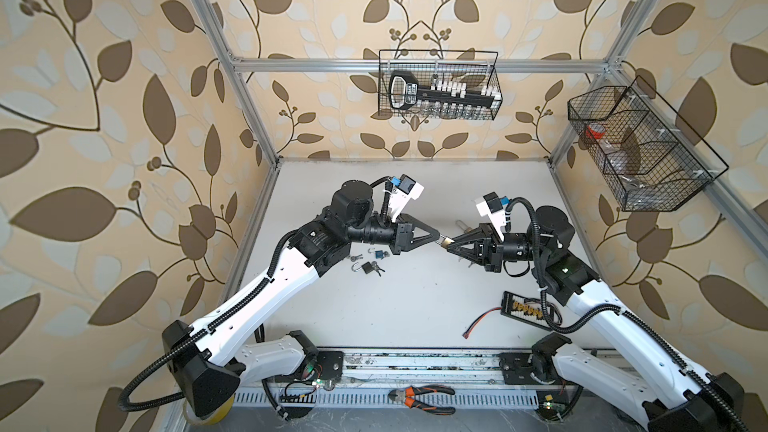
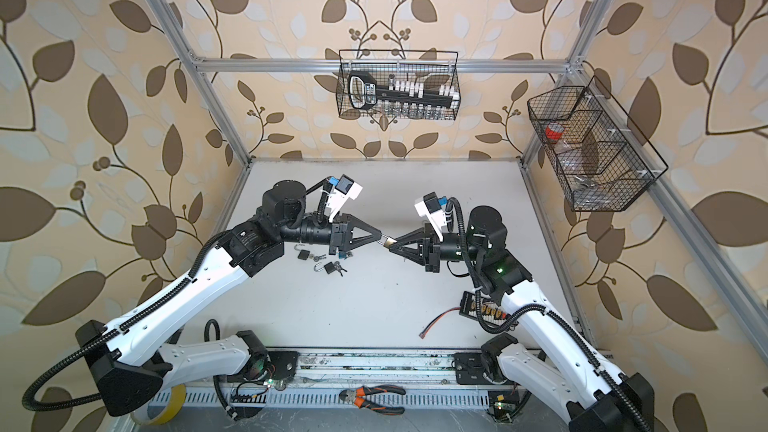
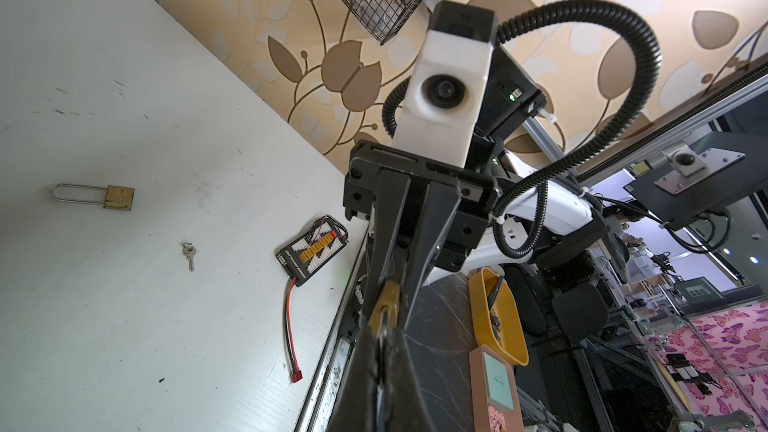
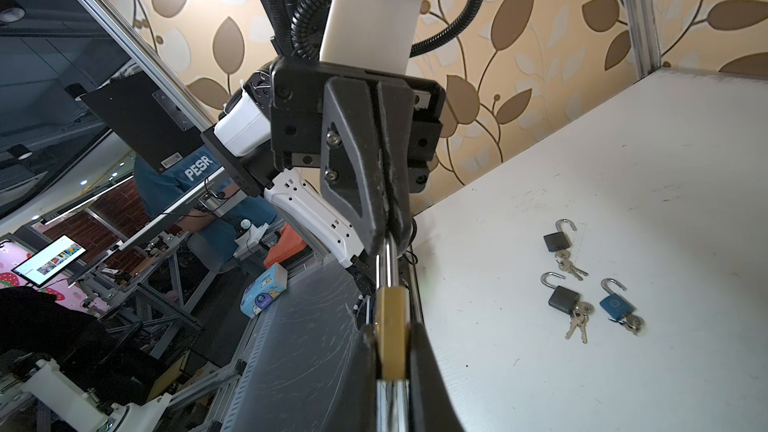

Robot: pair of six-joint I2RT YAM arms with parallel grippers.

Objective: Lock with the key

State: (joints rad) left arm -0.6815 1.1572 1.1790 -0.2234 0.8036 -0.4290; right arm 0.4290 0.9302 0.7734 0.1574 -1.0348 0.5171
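one padlock (brass) gripped by left gripper, right gripper.

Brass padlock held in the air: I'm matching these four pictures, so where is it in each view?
In a top view: brass padlock at centre, between left end effector and right end effector.
In a top view: centre again, a little further left.
Left wrist: at the facing right end effector's tip.
Right wrist: body in the right end effector, shackle in the left.
Shared landmark: white table, in all four.
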